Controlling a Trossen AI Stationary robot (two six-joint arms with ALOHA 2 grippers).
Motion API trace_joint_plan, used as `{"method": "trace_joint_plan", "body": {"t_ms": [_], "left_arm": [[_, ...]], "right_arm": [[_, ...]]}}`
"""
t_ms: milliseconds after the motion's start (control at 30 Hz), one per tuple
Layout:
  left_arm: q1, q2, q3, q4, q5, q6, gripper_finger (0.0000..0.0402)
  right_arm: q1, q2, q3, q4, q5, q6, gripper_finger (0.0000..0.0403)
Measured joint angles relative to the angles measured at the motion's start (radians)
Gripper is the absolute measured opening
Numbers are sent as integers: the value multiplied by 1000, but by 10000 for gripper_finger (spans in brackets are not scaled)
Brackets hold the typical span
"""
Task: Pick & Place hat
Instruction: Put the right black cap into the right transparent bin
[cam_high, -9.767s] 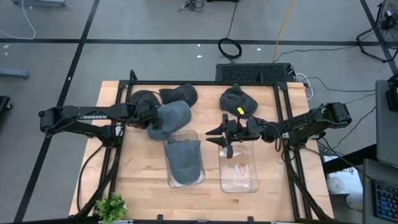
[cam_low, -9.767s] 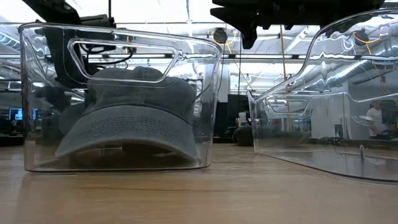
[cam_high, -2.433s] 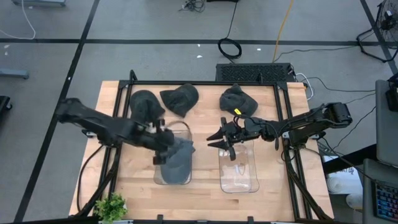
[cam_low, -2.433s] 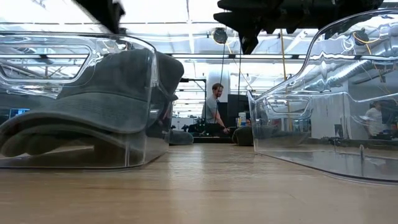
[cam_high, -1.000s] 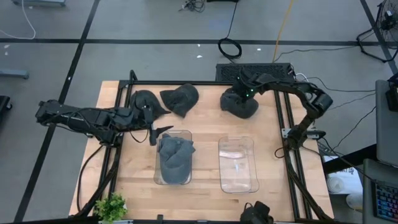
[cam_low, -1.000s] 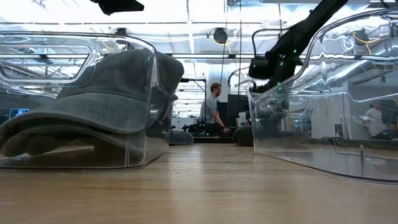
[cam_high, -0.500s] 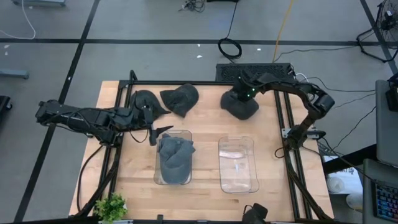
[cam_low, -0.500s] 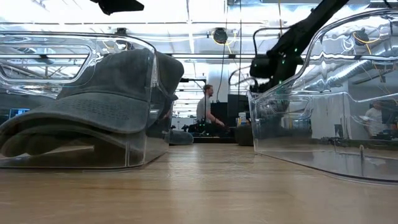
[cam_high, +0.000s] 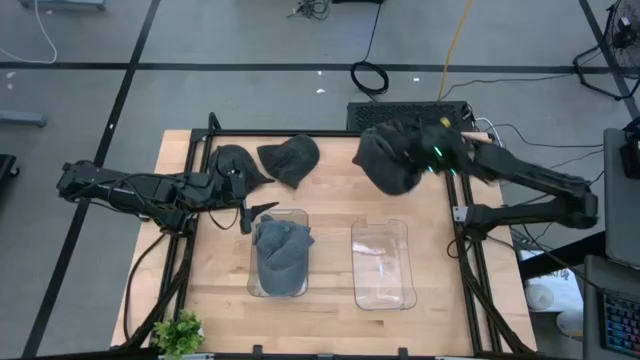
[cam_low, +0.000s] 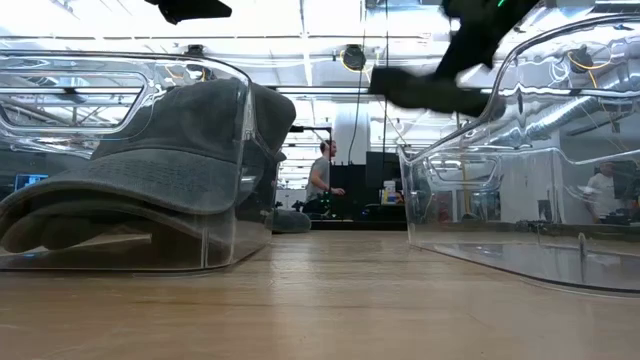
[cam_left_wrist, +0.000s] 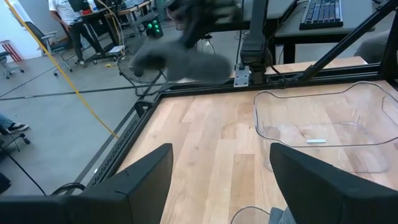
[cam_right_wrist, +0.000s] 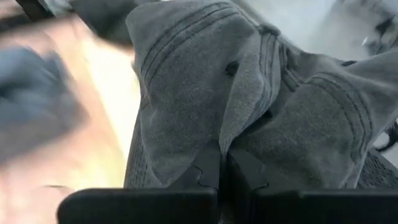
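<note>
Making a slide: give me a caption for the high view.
Right gripper lifts a hat above the table; left bin holds hats, right bin empty.

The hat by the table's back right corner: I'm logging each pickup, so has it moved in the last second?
Yes. The gray hat, pinched in the right gripper, has come up off the table; the empty bin stays put.

A grey concrete floor (cam_high: 250, 40) crossed by black tape lines surrounds the pale wooden table (cam_high: 330, 250). A coiled black cable (cam_high: 369, 76) and a yellow cord (cam_high: 455, 40) lie beyond it. Bright ceiling lights (cam_low: 300, 20) hang over distant desks, where a person (cam_low: 322, 180) stands.
</note>
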Motion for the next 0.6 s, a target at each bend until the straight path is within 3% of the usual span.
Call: {"method": "trace_joint_plan", "body": {"t_ms": [133,267,433,600], "left_arm": [[0,0,0,0,0,0,278],[0,0,0,0,0,0,284],[0,0,0,0,0,0,286],[0,0,0,0,0,0,278]], "right_arm": [[358,-89,-23,-22,350,239,1],[653,-29,-27,-109,670,440,0],[852,133,-28,-81,814,679,0],[965,281,-28,106,821,778,0]]}}
